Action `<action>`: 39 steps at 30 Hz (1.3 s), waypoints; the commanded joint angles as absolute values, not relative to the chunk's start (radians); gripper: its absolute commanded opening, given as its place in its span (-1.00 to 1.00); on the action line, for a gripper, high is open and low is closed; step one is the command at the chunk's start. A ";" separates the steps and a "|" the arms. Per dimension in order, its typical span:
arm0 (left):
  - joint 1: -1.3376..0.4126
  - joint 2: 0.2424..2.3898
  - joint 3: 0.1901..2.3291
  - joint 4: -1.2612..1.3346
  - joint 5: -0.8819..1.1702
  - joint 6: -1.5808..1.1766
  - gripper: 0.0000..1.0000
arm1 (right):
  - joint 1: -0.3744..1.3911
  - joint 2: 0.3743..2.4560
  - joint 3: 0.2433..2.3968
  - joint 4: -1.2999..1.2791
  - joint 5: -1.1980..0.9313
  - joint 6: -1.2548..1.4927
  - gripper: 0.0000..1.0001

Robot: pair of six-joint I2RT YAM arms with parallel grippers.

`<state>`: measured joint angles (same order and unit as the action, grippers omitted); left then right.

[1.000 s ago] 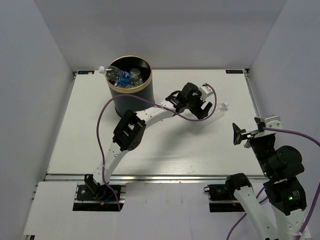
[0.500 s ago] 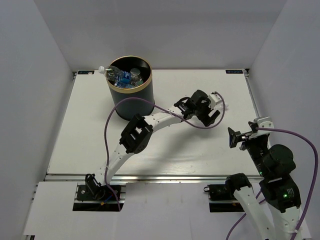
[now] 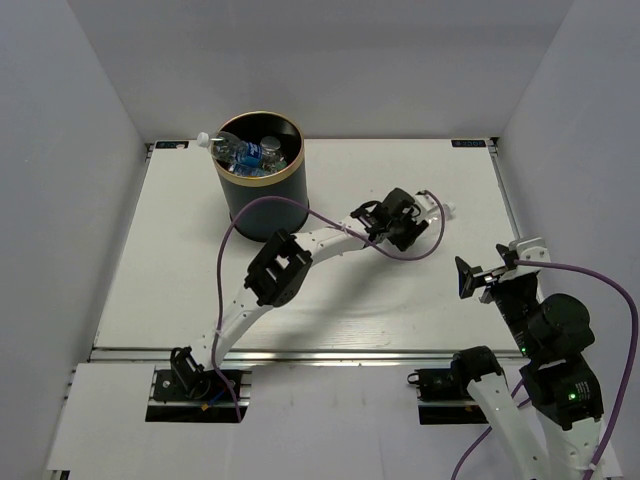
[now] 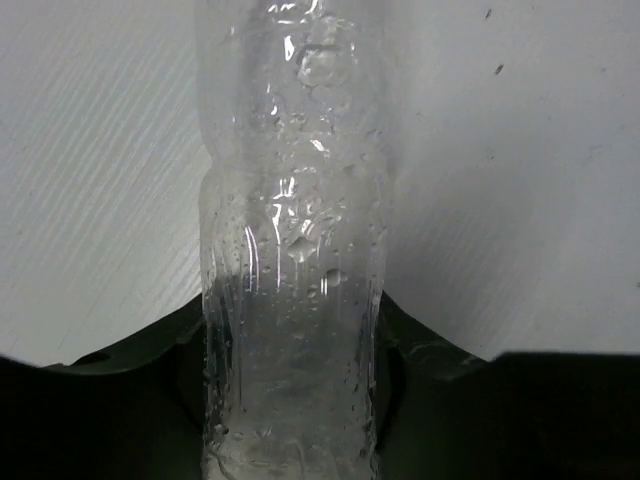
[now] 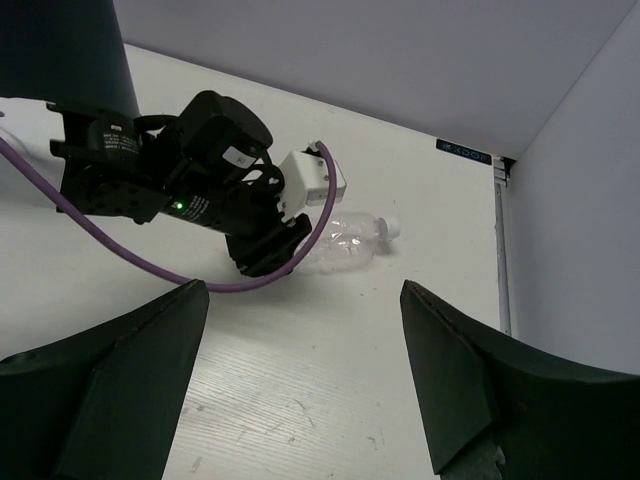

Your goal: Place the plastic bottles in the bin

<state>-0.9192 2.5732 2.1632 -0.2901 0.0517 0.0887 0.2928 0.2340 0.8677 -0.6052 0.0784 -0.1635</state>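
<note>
Clear crinkled plastic fills the left wrist view: a clear bottle [image 4: 290, 280] runs up the middle of the picture, lying on the pale bench [image 4: 520, 150]. The left claw [image 4: 290, 360] has its two dark jaws pressed against the bottle's sides, so we read it as clamped on the bottle; the capped end is out of the picture here. In the right wrist view we see the same bottle on its side, its capped end pointing to the far right corner and the left claw over its other end. The right claw [image 5: 300, 340] has its jaws wide apart with nothing between them, and it hangs well apart from the bottle. In the top view the bin [image 3: 262, 205] stands at the far left of the bench, well apart from the gripped bottle. Other plastic bottles [image 3: 248, 152] already lie inside it, and one of them leans out over the gold rim. We judge that the lift and the long carry to the bin are the risky part. The wall of this bottle is thin and looks wet, so it may crush or slide out of the jaws. The grip is at one end, so the free end may swing down. At the bin, the leaning bottle may be knocked out, or the new one may land on it and roll off the rim.
</note>
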 commanded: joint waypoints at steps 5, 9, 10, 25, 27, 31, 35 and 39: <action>-0.927 2.378 2.054 -0.236 0.008 0.101 -0.95 | 0.296 0.216 0.865 -0.587 0.066 -0.156 0.67; -0.927 2.226 1.976 -0.189 -0.069 0.101 -1.00 | 0.295 0.213 0.865 -0.588 0.069 -0.160 0.67; -0.927 2.185 1.920 -0.157 -0.086 0.091 -1.00 | 0.296 0.210 0.867 -0.588 0.069 -0.161 0.67; -0.847 1.603 1.655 -0.192 -0.572 0.089 -1.00 | 0.319 0.183 0.865 -0.594 0.064 -0.161 0.67; -0.827 1.559 1.644 -0.236 -0.658 0.066 -1.00 | 0.319 0.178 0.862 -0.594 0.051 -0.163 0.67; -0.764 1.539 1.621 -0.291 -0.733 0.035 -1.00 | 0.319 0.175 0.864 -0.591 0.032 -0.163 0.67; -0.723 1.574 1.631 -0.348 -0.742 -0.020 -1.00 | 0.321 0.163 0.864 -0.597 0.023 -0.163 0.67; -0.670 1.615 1.631 -0.359 -0.753 -0.035 -1.00 | 0.322 0.155 0.862 -0.603 0.014 -0.164 0.67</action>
<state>-0.6952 1.6039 1.6421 -0.3252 -0.7181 -0.0051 0.3164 0.1699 0.8673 -0.6136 0.0326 -0.1642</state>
